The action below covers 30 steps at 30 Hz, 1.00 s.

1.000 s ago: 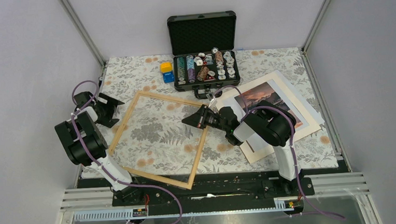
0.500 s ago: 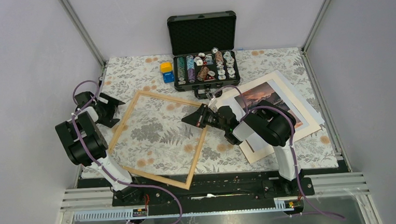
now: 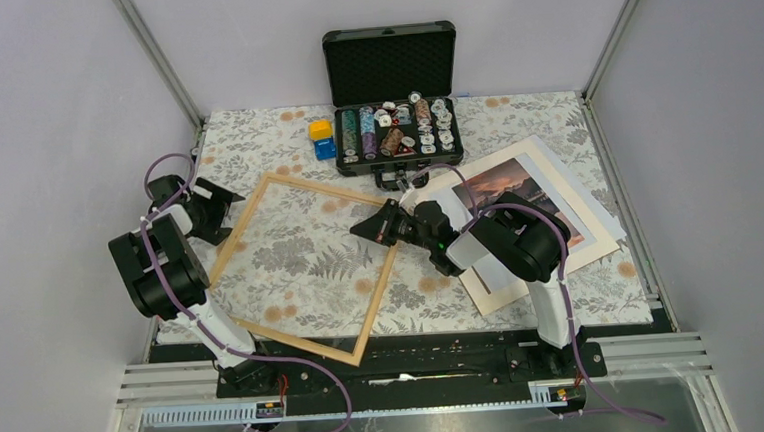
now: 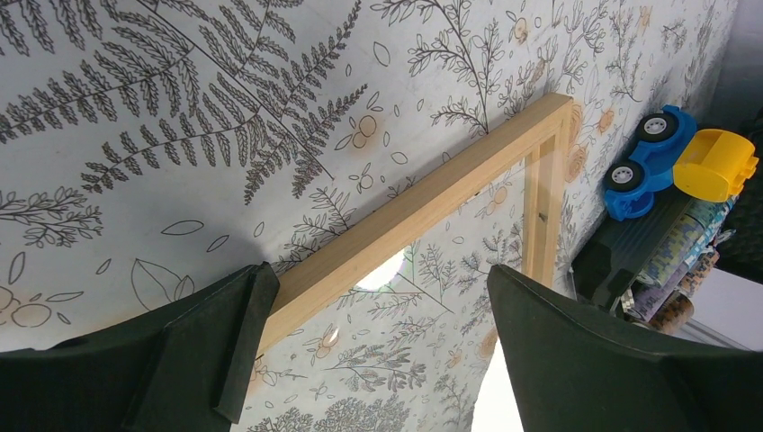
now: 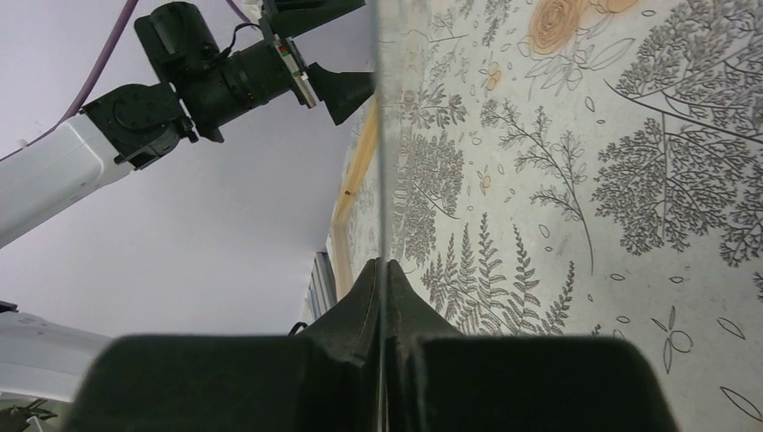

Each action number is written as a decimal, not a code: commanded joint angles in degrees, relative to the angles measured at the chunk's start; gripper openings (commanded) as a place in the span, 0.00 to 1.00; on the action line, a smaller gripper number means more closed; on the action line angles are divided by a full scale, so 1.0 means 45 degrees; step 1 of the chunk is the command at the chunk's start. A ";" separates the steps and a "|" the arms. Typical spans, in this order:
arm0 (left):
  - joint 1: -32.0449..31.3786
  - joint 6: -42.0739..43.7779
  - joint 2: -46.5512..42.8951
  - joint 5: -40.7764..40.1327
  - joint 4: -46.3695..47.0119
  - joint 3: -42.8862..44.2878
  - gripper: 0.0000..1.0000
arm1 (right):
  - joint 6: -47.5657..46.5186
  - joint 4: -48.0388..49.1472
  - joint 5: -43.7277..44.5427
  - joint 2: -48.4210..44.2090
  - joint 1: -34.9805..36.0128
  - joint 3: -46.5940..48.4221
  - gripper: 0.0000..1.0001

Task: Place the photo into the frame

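The frame (image 3: 326, 188) of thin light wood lies on the floral cloth at centre left, with a clear pane in it. My right gripper (image 3: 374, 226) is at its right rail, shut on the pane's thin edge (image 5: 381, 162), which runs straight up between the jaws. My left gripper (image 3: 222, 206) stands open at the frame's left corner; in the left wrist view the wooden rail (image 4: 423, 211) passes between its fingers untouched. The sunset photo (image 3: 516, 180) lies flat at the right, partly hidden under my right arm.
An open black case (image 3: 393, 125) of poker chips stands at the back, with a blue and yellow toy (image 3: 322, 137) to its left. Pale sheets (image 3: 599, 225) lie under and around the photo. Metal posts and walls close in the table on both sides.
The frame has slid and turned slightly leftward, its near corner shifting left. My right gripper has moved a little left with it. The left gripper has stayed open.
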 commanded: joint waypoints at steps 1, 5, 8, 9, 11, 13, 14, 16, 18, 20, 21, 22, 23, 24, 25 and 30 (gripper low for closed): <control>-0.0133 0.0038 -0.0239 0.0014 -0.0314 -0.0437 0.99 | 0.0047 -0.0321 0.0621 0.0112 0.0017 0.0685 0.00; -0.0141 -0.0011 -0.0277 0.0034 -0.0311 -0.0557 0.99 | 0.0306 -0.0935 0.0679 0.0176 0.0000 0.0899 0.00; -0.0176 -0.0067 -0.0295 0.0097 -0.0247 -0.0614 0.99 | 0.0402 -0.1431 0.0846 0.0147 -0.0005 0.1048 0.00; -0.0203 -0.0093 -0.0284 0.0102 -0.0239 -0.0647 0.99 | 0.0415 -0.1562 0.0934 0.0155 -0.0005 0.1052 0.00; -0.0229 -0.0100 -0.0278 0.0140 -0.0240 -0.0689 0.99 | 0.0514 -0.1811 0.1052 0.0157 -0.0015 0.1090 0.00; -0.0261 -0.0119 -0.0306 0.0141 -0.0211 -0.0723 0.99 | 0.0554 -0.1961 0.1231 0.0063 -0.0010 0.0984 0.00; -0.0272 -0.0124 -0.0298 0.0142 -0.0222 -0.0710 0.99 | 0.0510 -0.1989 0.1294 0.0001 -0.0006 0.0954 0.00; -0.0276 -0.0138 -0.0272 0.0164 -0.0236 -0.0719 0.99 | 0.0452 -0.2111 0.1405 -0.0081 -0.0005 0.0890 0.00; -0.0283 -0.0172 -0.0222 0.0172 -0.0209 -0.0737 0.99 | 0.0472 -0.2150 0.1608 -0.0182 0.0005 0.0741 0.00; -0.0306 -0.0178 -0.0200 0.0198 -0.0200 -0.0757 0.99 | 0.0439 -0.2351 0.1827 -0.0278 0.0033 0.0707 0.00; -0.0312 -0.0190 -0.0209 0.0200 -0.0214 -0.0758 0.99 | 0.0418 -0.2372 0.1857 -0.0291 0.0036 0.0702 0.00; -0.0312 -0.0196 -0.0210 0.0211 -0.0184 -0.0758 0.99 | 0.0415 -0.2375 0.1856 -0.0292 0.0061 0.0733 0.00; -0.0320 -0.0197 -0.0213 0.0217 -0.0195 -0.0758 0.99 | 0.0429 -0.2412 0.1885 -0.0307 0.0067 0.0698 0.00; -0.0318 -0.0197 -0.0208 0.0203 -0.0201 -0.0741 0.99 | 0.0441 -0.2409 0.1974 -0.0358 0.0055 0.0610 0.00; -0.0330 -0.0180 -0.0215 0.0211 -0.0205 -0.0738 0.99 | 0.0410 -0.2360 0.2057 -0.0411 0.0054 0.0541 0.00; -0.0323 -0.0197 -0.0177 0.0223 -0.0192 -0.0753 0.99 | 0.0275 -0.2005 0.2343 -0.0544 0.0101 0.0293 0.00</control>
